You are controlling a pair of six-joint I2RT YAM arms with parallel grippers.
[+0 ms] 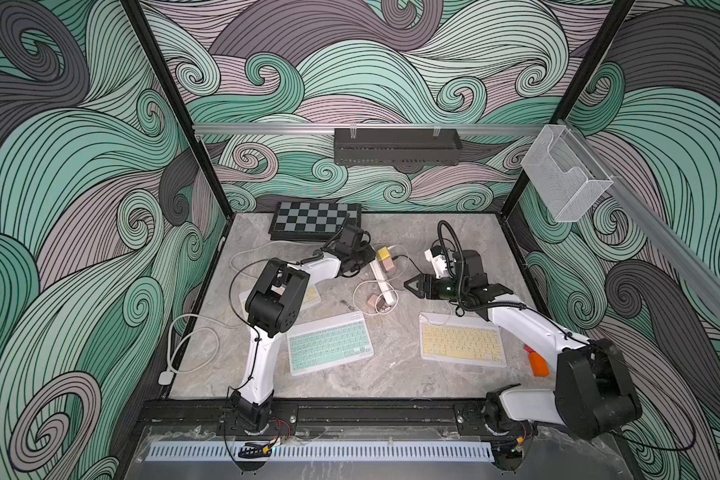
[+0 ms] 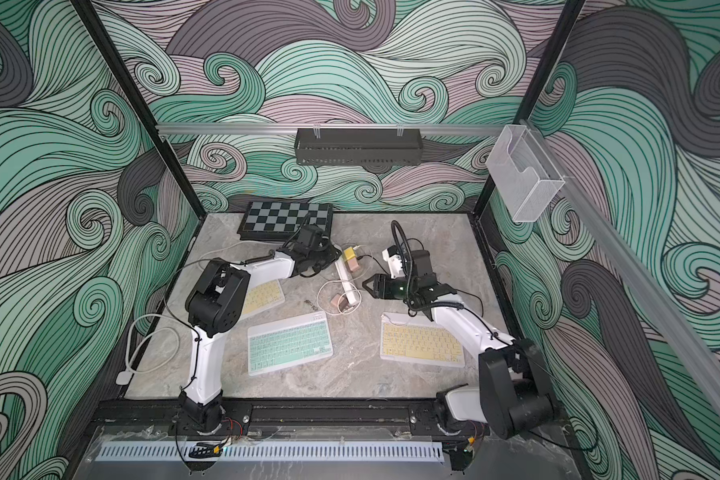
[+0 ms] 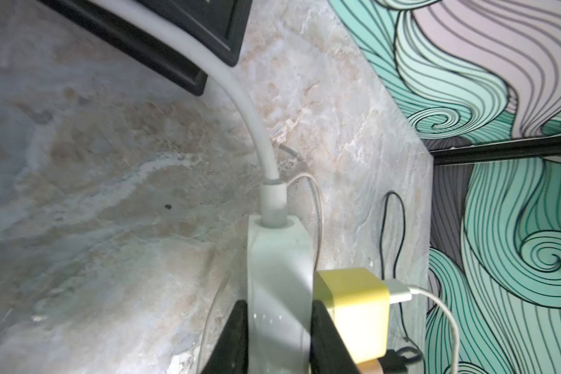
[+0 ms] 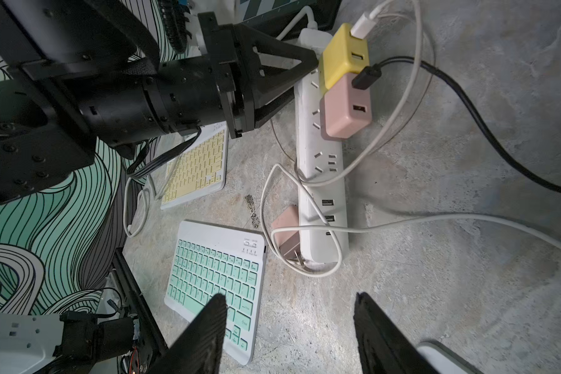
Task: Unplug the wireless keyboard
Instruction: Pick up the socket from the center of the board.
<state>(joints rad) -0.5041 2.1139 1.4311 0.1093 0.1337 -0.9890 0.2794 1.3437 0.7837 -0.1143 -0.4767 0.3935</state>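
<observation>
A white power strip point(image 1: 381, 276) point(image 4: 321, 181) lies mid-table with a yellow charger point(image 1: 384, 253) point(image 3: 357, 311) and a pink charger point(image 4: 345, 113) plugged in at its far end. My left gripper point(image 3: 279, 306) point(image 1: 364, 258) is shut on that far end, one finger on each side. A white cable leaves the yellow charger and a black one the pink charger. A green keyboard point(image 1: 329, 343), a yellow keyboard point(image 1: 462, 345) and another yellow keyboard point(image 4: 195, 168) lie around. A thin white cable reaches the right yellow keyboard's far corner. My right gripper point(image 4: 289, 296) point(image 1: 408, 284) hovers open beside the strip, holding nothing.
A loose pink charger point(image 4: 287, 233) lies by the strip's near end inside a white cable loop. A chessboard point(image 1: 314, 220) sits at the back. The strip's thick white cord point(image 1: 192, 332) trails off the left edge. An orange object point(image 1: 537, 363) lies near the right arm.
</observation>
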